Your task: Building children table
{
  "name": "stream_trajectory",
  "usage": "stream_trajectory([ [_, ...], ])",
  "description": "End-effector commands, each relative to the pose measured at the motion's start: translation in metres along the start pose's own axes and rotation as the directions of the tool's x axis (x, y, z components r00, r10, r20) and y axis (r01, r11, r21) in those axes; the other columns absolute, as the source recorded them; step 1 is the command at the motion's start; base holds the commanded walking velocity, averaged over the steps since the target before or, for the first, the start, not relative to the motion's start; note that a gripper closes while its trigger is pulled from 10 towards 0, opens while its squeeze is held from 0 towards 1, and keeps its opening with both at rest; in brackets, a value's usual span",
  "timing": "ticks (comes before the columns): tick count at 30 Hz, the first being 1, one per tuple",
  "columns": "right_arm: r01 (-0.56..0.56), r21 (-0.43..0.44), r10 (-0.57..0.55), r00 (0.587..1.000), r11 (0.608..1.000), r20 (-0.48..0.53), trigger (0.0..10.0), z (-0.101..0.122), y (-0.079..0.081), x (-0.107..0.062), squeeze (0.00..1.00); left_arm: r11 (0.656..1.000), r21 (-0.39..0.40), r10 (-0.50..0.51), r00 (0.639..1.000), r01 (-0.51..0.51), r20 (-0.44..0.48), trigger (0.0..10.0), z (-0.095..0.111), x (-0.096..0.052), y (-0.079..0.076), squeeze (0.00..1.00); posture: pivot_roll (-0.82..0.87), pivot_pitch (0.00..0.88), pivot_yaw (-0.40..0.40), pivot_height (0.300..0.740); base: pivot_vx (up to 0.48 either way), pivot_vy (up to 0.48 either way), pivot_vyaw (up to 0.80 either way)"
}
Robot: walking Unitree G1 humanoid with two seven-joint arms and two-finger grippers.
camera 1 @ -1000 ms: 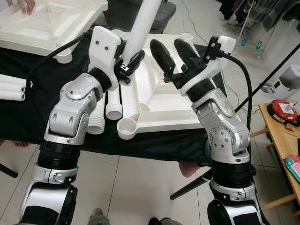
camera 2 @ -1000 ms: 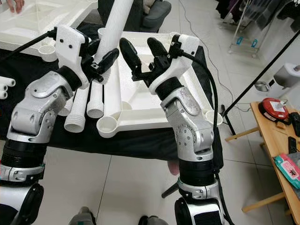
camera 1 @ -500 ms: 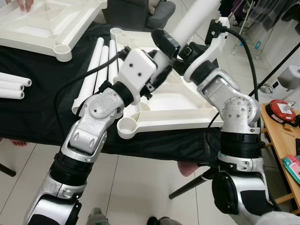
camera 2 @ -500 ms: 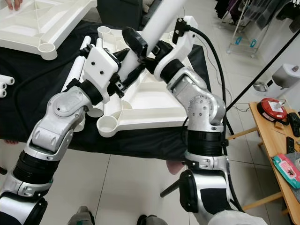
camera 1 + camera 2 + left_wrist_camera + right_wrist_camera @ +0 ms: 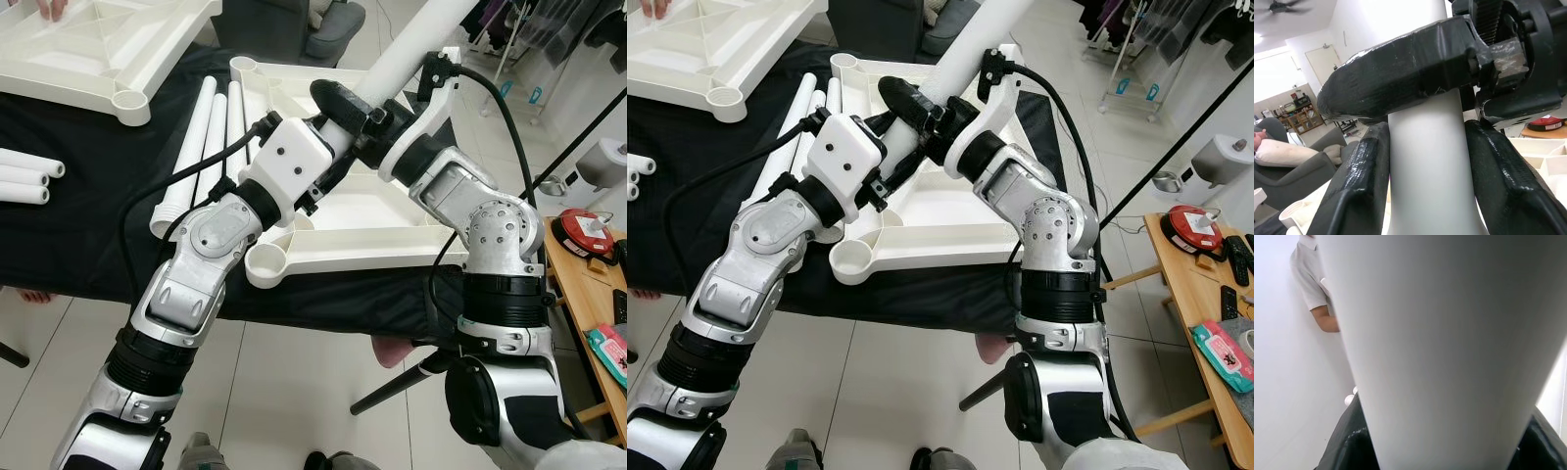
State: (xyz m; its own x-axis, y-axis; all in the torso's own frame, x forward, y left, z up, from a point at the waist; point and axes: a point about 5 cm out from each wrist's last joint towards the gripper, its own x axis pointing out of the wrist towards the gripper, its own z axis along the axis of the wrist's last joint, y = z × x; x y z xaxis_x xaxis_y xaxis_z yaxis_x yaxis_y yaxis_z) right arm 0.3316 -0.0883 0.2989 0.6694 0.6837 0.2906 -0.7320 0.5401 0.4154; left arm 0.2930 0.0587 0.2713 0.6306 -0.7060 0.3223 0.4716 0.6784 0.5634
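Both grippers clamp one smooth white plastic table leg above the tabletop panel.

The left gripper and right gripper each pinch the round, matte leg, tilted over the ribbed white panel with cup-shaped corner sockets on the black-clothed table. Three threaded tubes lie beside the panel.

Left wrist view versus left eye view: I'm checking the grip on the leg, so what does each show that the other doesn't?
Left wrist view alone: both left fingers pressed against the leg, and a right finger wrapped across it above them.

Left eye view alone: three spare legs on the black cloth beside the tabletop.

Both: the two grippers clamped on the one white leg, and parts of the tabletop with a corner socket.
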Motion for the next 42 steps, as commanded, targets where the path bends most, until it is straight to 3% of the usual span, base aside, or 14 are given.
stream_trajectory([
  [1, -0.002, 0.031, 0.004, 0.998, 1.000, -0.066, 0.0, -0.014, 0.000, 0.000, 0.00, 0.998, 0.037, 0.039, 0.996, -0.042, 0.082, 10.0, 0.013, 0.006, -0.005, 0.00, 0.24, 0.091, -0.147, 0.740, 0.000, 0.000, 0.00],
  [2, 0.003, 0.031, -0.001, 0.999, 1.000, -0.053, 0.0, -0.013, 0.000, 0.000, 0.00, 0.998, 0.039, 0.048, 0.996, -0.051, 0.078, 10.0, 0.012, 0.007, -0.005, 0.53, 0.24, 0.087, -0.144, 0.740, 0.000, 0.000, 0.00],
  [6, 0.006, 0.031, -0.004, 0.999, 0.999, -0.046, 0.0, -0.012, -0.001, -0.001, 0.00, 0.998, 0.040, 0.054, 0.996, -0.057, 0.076, 10.0, 0.012, 0.007, -0.004, 0.53, 0.24, 0.087, -0.144, 0.740, 0.000, 0.000, 0.00],
  [7, 0.022, 0.002, -0.022, 1.000, 1.000, -0.015, 0.0, -0.009, -0.002, -0.001, 0.00, 0.998, 0.027, 0.052, 0.996, -0.054, 0.067, 10.0, 0.011, 0.007, -0.004, 1.00, 0.24, 0.087, -0.144, 0.740, 0.000, 0.000, 0.00],
  [9, 0.022, 0.002, -0.022, 1.000, 1.000, -0.015, 0.0, -0.009, -0.002, -0.001, 0.00, 0.998, 0.027, 0.052, 0.996, -0.054, 0.067, 10.0, 0.011, 0.007, -0.004, 1.00, 0.24, 0.087, -0.144, 0.740, 0.000, 0.000, 0.00],
  [10, 0.074, -0.081, -0.068, 0.995, 0.994, 0.066, 0.0, 0.000, -0.004, -0.003, 0.00, 1.000, -0.001, 0.016, 0.998, -0.016, 0.061, 10.0, 0.012, 0.004, -0.007, 0.00, 0.24, 0.083, -0.143, 0.740, 0.000, 0.000, 0.00],
  [12, 0.133, -0.185, -0.105, 0.983, 0.974, 0.153, 0.0, 0.011, -0.006, -0.005, 0.00, 1.000, -0.010, -0.028, 0.997, 0.029, 0.069, 10.0, 0.012, 0.000, -0.011, 0.00, 0.24, 0.081, -0.136, 0.740, 0.000, 0.000, 0.00],
  [13, 0.183, -0.251, -0.124, 0.965, 0.951, 0.233, 10.0, 0.022, -0.006, -0.009, 0.00, 0.991, -0.017, -0.135, 0.990, 0.136, 0.040, 10.0, 0.008, -0.009, -0.019, 0.00, 0.24, 0.082, -0.130, 0.740, 0.000, 0.000, 0.00],
  [21, 0.272, -0.307, -0.178, 0.937, 0.912, 0.301, 10.0, 0.021, -0.008, -0.017, 0.00, 0.887, -0.170, -0.438, 0.899, 0.429, -0.015, 10.0, -0.003, -0.045, -0.029, 0.00, 0.23, 0.082, -0.120, 0.740, 0.000, 0.000, 0.00],
  [23, 0.280, -0.308, -0.187, 0.936, 0.909, 0.299, 10.0, 0.018, -0.008, -0.019, 0.00, 0.872, -0.187, -0.462, 0.887, 0.452, -0.014, 10.0, -0.003, -0.048, -0.028, 0.45, 0.23, 0.082, -0.120, 0.740, 0.000, 0.000, 0.00],
  [24, 0.292, -0.304, -0.201, 0.934, 0.907, 0.295, 10.0, 0.014, -0.009, -0.020, 0.00, 0.872, -0.192, -0.465, 0.884, 0.450, -0.040, 10.0, -0.006, -0.049, -0.027, 1.00, 0.23, 0.082, -0.120, 0.740, 0.000, 0.000, 0.00],
  [27, 0.300, -0.300, -0.212, 0.932, 0.905, 0.294, 10.0, 0.010, -0.009, -0.021, 0.00, 0.879, -0.185, -0.462, 0.881, 0.439, -0.102, 10.0, -0.015, -0.052, -0.024, 1.00, 0.23, 0.091, -0.117, 0.740, 0.000, 0.000, 0.00],
  [28, 0.310, -0.300, -0.222, 0.930, 0.902, 0.292, 10.0, 0.007, -0.009, -0.023, 0.00, 0.883, -0.184, -0.462, 0.870, 0.432, -0.174, 10.0, -0.025, -0.056, -0.022, 0.00, 0.23, 0.094, -0.115, 0.740, 0.000, 0.000, 0.00],
  [42, 0.531, -0.386, -0.465, 0.848, 0.755, 0.255, 10.0, -0.042, -0.035, -0.059, 0.00, 0.983, -0.141, -0.005, 0.762, -0.113, -0.648, 10.0, -0.109, -0.077, 0.029, 0.00, 0.22, 0.123, -0.116, 0.740, 0.000, 0.000, 0.00],
])
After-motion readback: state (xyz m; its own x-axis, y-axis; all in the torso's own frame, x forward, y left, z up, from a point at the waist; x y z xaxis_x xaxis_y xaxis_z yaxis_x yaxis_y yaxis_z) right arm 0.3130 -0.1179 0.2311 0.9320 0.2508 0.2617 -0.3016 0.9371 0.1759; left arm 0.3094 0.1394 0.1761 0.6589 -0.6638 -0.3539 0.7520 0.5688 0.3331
